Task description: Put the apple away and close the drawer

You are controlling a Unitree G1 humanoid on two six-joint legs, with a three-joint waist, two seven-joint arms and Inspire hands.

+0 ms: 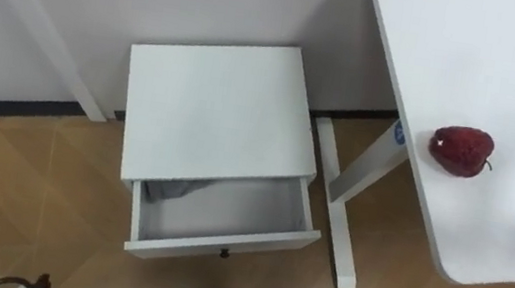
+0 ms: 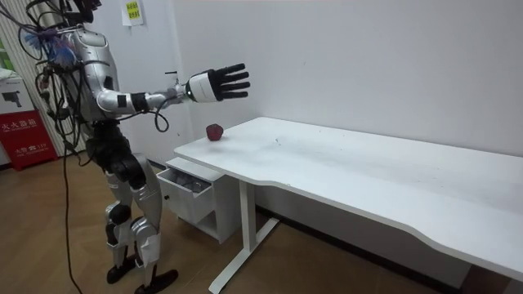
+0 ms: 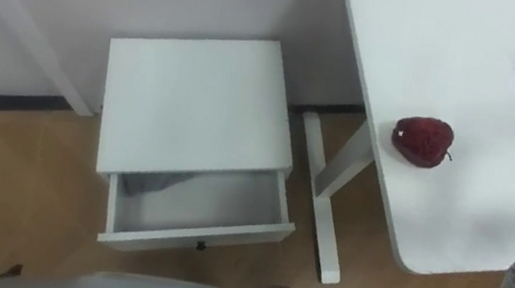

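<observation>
A dark red apple (image 1: 462,150) lies near the left end of the white table (image 1: 510,69); the room view has the apple (image 2: 214,132) at the table's near corner. Below and to the left, a small white cabinet (image 1: 214,108) stands against the wall with its drawer (image 1: 223,242) pulled open. A grey crumpled thing (image 1: 170,190) lies at the drawer's back left. I stand in front of the cabinet. My right hand (image 2: 217,84) is raised in the air, above and beyond the apple, open with fingers spread and holding nothing.
The table's white leg and foot (image 1: 341,211) stand just right of the drawer. Wooden floor surrounds the cabinet, and a white slanted beam (image 1: 42,23) runs down at the left. A red box (image 2: 24,135) sits by the wall behind me.
</observation>
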